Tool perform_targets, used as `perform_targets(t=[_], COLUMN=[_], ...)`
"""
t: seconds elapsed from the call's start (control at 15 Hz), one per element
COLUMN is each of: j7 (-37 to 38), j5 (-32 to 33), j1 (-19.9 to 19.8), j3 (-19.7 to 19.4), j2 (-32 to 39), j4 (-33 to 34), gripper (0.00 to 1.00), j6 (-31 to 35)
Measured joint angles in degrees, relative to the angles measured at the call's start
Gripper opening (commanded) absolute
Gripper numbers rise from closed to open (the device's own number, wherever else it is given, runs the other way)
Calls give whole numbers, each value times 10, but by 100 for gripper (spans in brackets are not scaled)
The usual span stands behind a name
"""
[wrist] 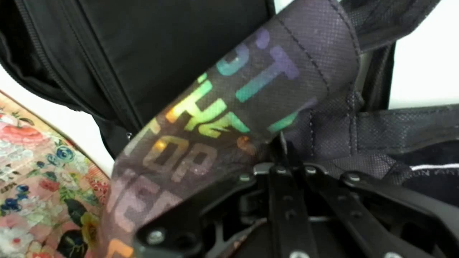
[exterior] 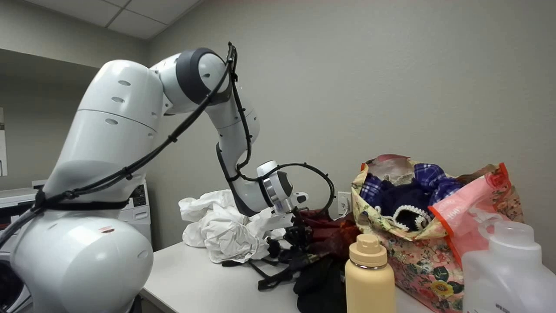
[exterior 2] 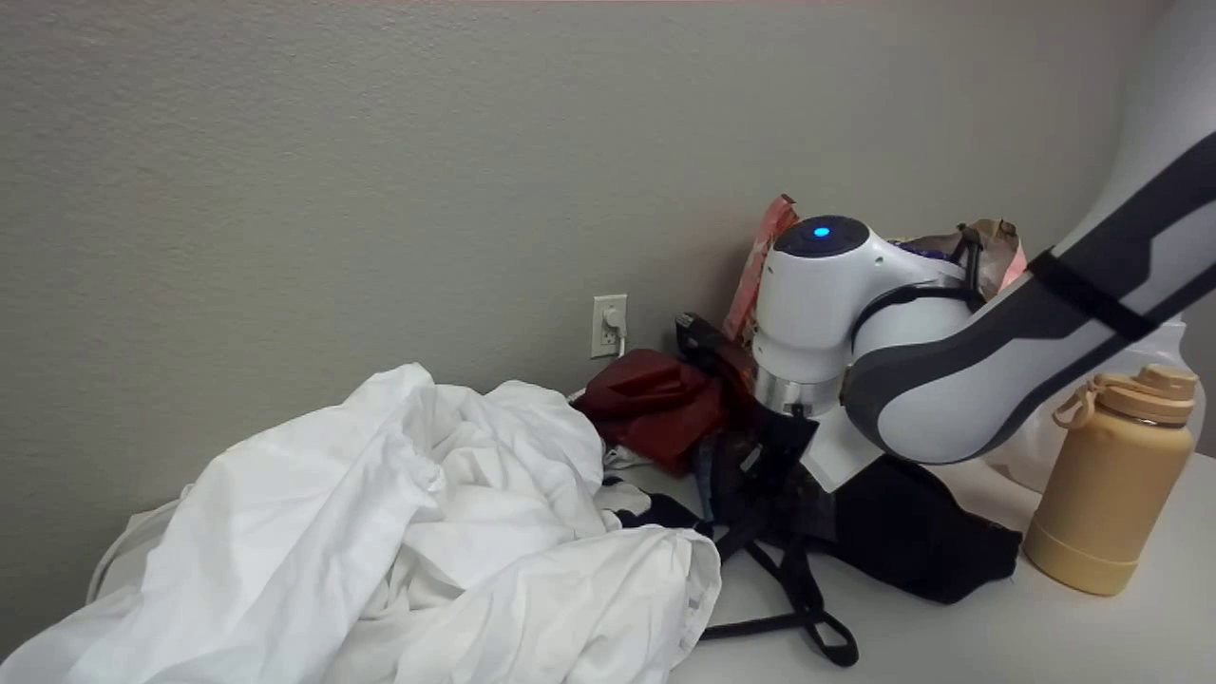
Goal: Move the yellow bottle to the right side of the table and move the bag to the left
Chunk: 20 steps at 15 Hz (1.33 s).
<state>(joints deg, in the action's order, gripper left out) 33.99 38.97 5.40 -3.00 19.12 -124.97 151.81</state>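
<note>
The yellow bottle [exterior: 370, 282] stands upright on the light table [exterior: 204, 278], near the floral bag; it also shows in an exterior view [exterior 2: 1111, 494]. A bright-orange bag is not clearly visible. In the wrist view, a dark cloth bag [wrist: 200, 143] with rainbow lettering and dark straps lies under my gripper [wrist: 281, 145]. The fingers are together, and the cloth creases at their tips, so they appear shut on it. The fingertips are partly lost in the dark cloth. In both exterior views the gripper points down into the dark pile, away from the bottle.
A large floral bag [exterior: 417, 261] stuffed with clothes stands by the wall. A translucent jug [exterior: 504, 274] stands beside it. Crumpled white cloth [exterior 2: 427, 532] covers one end of the table. A black bag [wrist: 172, 46], loose black straps [exterior 2: 798, 589] and dark red cloth [exterior 2: 655, 399] surround the gripper.
</note>
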Motion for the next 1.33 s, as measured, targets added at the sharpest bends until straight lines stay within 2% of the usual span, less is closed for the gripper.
perform_targets(t=[0.47,0.67,1.0,1.33], j7=[11,9,-36,-140], j5=[-14,-41,-171,-342], j1=[27,27,41,74], j3=[0,18,75,147], j2=[-93,-130,-147,-143], j4=[20,39,79,123], gripper=[1,1,1,1], j6=[7,17,79,135])
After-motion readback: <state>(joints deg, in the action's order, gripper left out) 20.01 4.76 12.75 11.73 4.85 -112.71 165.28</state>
